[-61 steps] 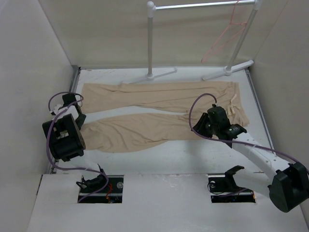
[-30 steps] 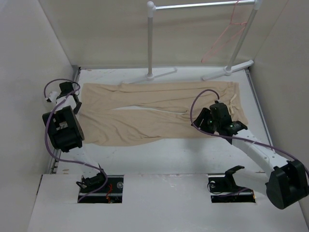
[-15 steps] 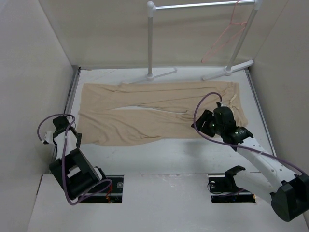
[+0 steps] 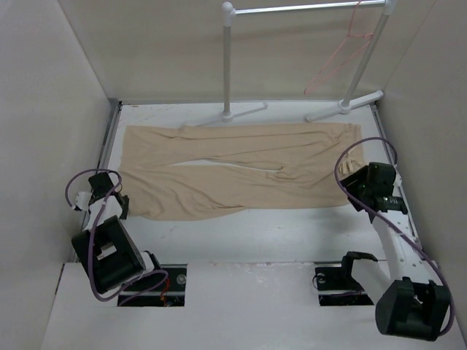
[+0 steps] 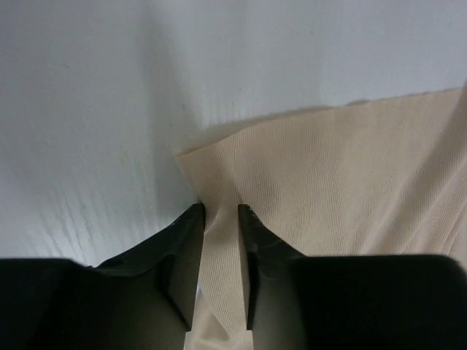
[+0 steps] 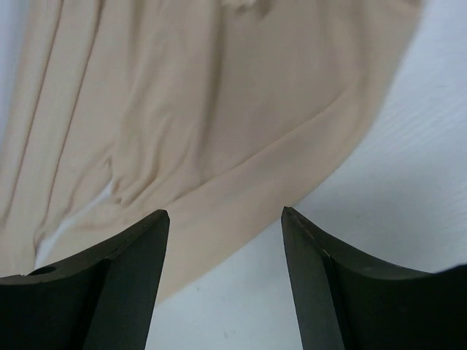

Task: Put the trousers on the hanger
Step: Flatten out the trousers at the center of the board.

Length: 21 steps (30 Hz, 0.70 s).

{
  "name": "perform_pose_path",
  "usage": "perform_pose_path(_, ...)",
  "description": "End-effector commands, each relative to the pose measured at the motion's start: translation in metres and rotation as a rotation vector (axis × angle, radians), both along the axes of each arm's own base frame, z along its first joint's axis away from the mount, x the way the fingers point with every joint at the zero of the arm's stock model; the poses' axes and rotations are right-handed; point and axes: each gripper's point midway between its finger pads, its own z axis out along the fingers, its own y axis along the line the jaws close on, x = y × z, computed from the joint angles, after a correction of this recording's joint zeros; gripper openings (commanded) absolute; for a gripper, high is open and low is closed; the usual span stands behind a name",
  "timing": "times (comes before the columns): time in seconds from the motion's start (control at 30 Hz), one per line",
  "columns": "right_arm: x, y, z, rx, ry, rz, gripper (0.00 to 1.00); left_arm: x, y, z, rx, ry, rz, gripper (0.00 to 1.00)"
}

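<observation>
Left claw (image 5: 219, 215): jaws closing around cloth at the corner of a leg hem, the fabric running up between both fingers (image 5: 186, 255) — no grip on the trousers (image 4: 241, 175) yet, low at the near-left of the worktop (image 4: 255, 233). Right claw (image 6: 226, 215): jaws wide apart, nothing between them, poised over the curved waist edge at the right end of the garment. Trousers: beige, laid flat and lengthwise across the worktop, leg ends to the left, waist to the right, the two legs side by side with a thin slit of white showing between them. Handling, as judged: light, limp, thin cloth with no stiffness to keep its shape, so it will sag and fold from any point held and may slide off a thin wire. Best taken at the hem corners and the waistband, where doubled fabric gives the jaws more to bite; a single-layer pinch could slip. Hanger (image 4: 336, 58): pinkish-red wire, hung at the right end of the white rack (image 4: 228, 58) by the far edge, well apart from both claws. Room: bare worktop runs along the near side of the trousers; the side walls (image 4: 44, 109) stand close to both ends of the garment, and the rack's feet (image 4: 244, 111) sit just beyond its far edge — any lift calls for a path upward and clear of those.
</observation>
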Motion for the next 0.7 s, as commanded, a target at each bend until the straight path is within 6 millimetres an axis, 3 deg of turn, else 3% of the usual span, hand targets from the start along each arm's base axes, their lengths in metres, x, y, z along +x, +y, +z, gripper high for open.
perform_pose_path(0.0,-0.007,-0.041,-0.017,0.009,0.06,-0.211,0.68,-0.008,-0.013,-0.006,-0.011,0.042,-0.003,0.21)
perform_pose_path(0.13,-0.005,-0.091,-0.026,0.02,0.111,-0.434,0.68,-0.028,-0.02,-0.003,0.031,0.108,0.028,0.17)
perform_pose_path(0.23,0.019,-0.107,-0.044,0.068,0.139,-0.496,0.69,-0.034,-0.021,-0.003,0.045,0.117,0.053,0.14)
perform_pose_path(0.37,0.05,-0.137,-0.047,0.06,0.136,-0.541,0.68,-0.024,-0.02,-0.001,0.034,0.114,0.047,0.11)
perform_pose_path(0.5,0.054,-0.141,-0.067,0.022,0.211,-0.542,0.61,-0.013,-0.023,0.002,0.046,0.074,0.027,0.08)
perform_pose_path(0.57,0.054,-0.141,-0.067,0.022,0.211,-0.542,0.61,-0.014,-0.023,0.001,0.046,0.072,0.026,0.05)
perform_pose_path(0.6,0.058,-0.148,-0.072,-0.001,0.209,-0.555,0.47,-0.013,-0.022,0.002,0.05,0.064,0.026,0.04)
perform_pose_path(0.67,0.06,-0.147,-0.071,0.007,0.227,-0.547,0.32,-0.013,-0.022,0.004,0.053,0.056,0.027,0.01)
